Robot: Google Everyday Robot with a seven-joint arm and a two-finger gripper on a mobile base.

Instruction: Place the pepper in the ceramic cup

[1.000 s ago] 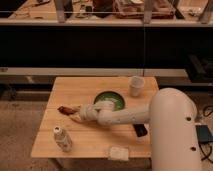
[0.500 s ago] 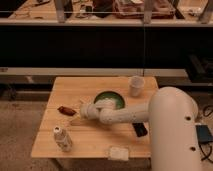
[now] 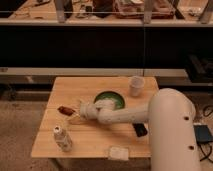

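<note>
Pincer (image 3: pixel 76 113) nearer, spread beside tapered pepper (image 3: pixel 65 110)

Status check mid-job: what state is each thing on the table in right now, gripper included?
gripper: open, empty, low over the table just right of the pepper.
pepper: lying on the table, outside the ceramic cup.
ceramic cup: upright, far right of the table.
green bowl: upright, mid-table, arm crossing its near side.
white bottle: near the front left edge, untouched.
white packet: flat by the front edge.
</note>
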